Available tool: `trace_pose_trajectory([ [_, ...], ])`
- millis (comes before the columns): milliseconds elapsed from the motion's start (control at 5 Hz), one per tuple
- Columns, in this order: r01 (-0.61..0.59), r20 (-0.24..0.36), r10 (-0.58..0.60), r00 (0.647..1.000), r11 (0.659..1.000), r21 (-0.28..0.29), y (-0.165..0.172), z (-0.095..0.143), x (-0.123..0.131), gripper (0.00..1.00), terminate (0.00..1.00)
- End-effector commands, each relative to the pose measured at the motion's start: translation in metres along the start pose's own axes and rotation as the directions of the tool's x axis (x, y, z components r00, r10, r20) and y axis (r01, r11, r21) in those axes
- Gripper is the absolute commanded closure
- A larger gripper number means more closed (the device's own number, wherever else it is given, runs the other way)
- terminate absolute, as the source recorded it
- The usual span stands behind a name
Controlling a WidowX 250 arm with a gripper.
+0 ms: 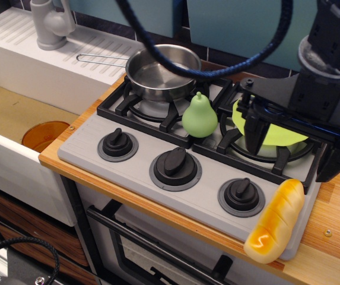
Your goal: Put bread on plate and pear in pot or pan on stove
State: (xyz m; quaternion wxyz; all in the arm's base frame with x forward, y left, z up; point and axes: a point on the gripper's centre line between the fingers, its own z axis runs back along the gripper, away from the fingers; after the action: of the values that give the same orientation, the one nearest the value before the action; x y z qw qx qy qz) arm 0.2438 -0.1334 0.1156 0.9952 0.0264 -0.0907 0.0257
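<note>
The light-green pear (200, 117) stands upright on the grates in the middle of the grey stove (86, 144), between the two burners. The empty steel pot (161, 71) sits on the back-left burner with its wire handle pointing left. The lime-green plate (277, 134) lies on the right burner, partly hidden by my gripper. The golden bread (276, 221) lies at the stove's front-right corner, overhanging the wooden counter. My black gripper (291, 160) hangs open and empty above the bread's back end, in front of the plate.
A white sink (3, 148) with an orange bowl in it lies to the left, with a grey faucet (51, 24) and a ridged drainboard (80, 44) behind it. A dark cable (217, 68) arcs over the pot. The wooden counter (339, 208) runs right of the stove.
</note>
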Motion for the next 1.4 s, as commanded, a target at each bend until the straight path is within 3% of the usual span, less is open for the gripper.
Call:
trace_pose_trajectory([
  [0,0.0,0.0,0.0,1.0,1.0,0.0,0.0,0.0,0.0,0.0,0.0],
  [600,0.003,0.086,0.0,0.996,1.0,-0.028,-0.004,-0.061,0.001,0.0,0.0],
  [1200,-0.038,0.108,0.041,0.993,0.999,-0.032,-0.011,-0.086,-0.007,0.0,0.0],
])
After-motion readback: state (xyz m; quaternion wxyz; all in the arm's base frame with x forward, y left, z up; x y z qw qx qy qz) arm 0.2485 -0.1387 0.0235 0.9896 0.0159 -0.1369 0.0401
